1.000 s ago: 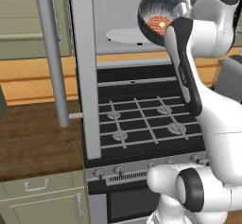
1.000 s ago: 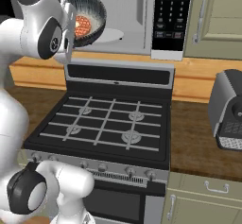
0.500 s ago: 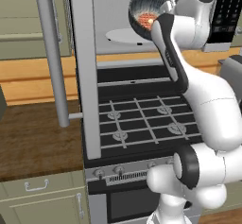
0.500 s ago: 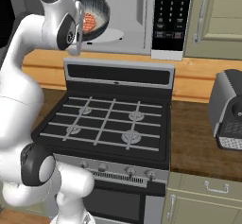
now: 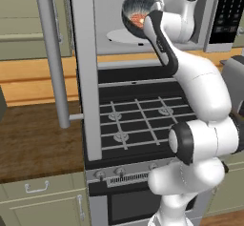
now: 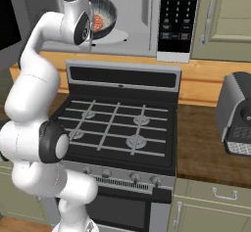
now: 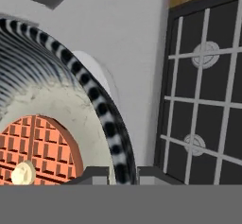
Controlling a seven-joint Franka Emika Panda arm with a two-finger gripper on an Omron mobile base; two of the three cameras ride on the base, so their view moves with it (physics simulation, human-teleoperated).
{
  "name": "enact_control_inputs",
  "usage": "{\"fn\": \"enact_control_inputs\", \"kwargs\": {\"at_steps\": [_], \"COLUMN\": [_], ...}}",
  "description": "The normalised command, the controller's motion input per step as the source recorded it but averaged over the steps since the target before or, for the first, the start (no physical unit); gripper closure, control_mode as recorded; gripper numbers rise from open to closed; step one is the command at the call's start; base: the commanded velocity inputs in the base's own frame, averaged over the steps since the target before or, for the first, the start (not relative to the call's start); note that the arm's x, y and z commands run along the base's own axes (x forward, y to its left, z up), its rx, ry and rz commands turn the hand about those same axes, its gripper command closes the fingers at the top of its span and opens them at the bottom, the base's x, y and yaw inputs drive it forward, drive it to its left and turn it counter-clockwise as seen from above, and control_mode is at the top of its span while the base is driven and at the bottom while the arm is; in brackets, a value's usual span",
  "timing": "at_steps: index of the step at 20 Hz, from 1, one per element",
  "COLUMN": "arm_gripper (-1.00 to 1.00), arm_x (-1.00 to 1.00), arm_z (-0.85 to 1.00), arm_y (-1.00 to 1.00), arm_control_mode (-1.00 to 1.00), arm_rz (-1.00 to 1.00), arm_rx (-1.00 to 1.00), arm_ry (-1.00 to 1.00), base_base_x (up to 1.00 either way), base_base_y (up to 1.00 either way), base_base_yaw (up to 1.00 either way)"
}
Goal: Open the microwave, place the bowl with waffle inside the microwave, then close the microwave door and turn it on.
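The end effector was clenched on the rim of the bowl, which was tilted at the mouth of the microwave, just above its white turntable. The waffle lay inside the bowl, a small pale dab on it. The microwave door stood swung wide. The stove sat below the microwave

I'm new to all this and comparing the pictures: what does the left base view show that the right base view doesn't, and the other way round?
Left base view alone: the long bar handle of the open microwave door. Right base view alone: a fuller view of a dark grey appliance on the counter. Both: the bowl with the waffle held tilted at the microwave cavity, above the stove.
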Motion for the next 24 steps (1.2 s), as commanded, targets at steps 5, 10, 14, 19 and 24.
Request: {"fn": "enact_control_inputs", "kwargs": {"at_steps": [5,10,14,19,24], "arm_gripper": [1.0,1.0,1.0,1.0,1.0], "arm_x": [0.56,0.54,0.54,0.55,0.43], "arm_z": [-0.15,-0.01,0.0,-0.16,-0.26], "arm_y": [0.09,0.02,0.0,0.05,0.03], "arm_control_mode": [-1.0,-1.0,-1.0,-1.0,-1.0], "arm_rz": [0.01,0.0,0.0,0.0,0.0], "arm_rx": [0.0,0.0,0.0,0.0,0.0], "arm_ry": [0.12,0.04,0.03,0.07,0.08], "base_base_x": [0.0,0.0,0.0,0.0,0.0], "base_base_y": [0.0,0.0,0.0,0.0,0.0], "base_base_yaw": [0.0,0.0,0.0,0.0,0.0]}}
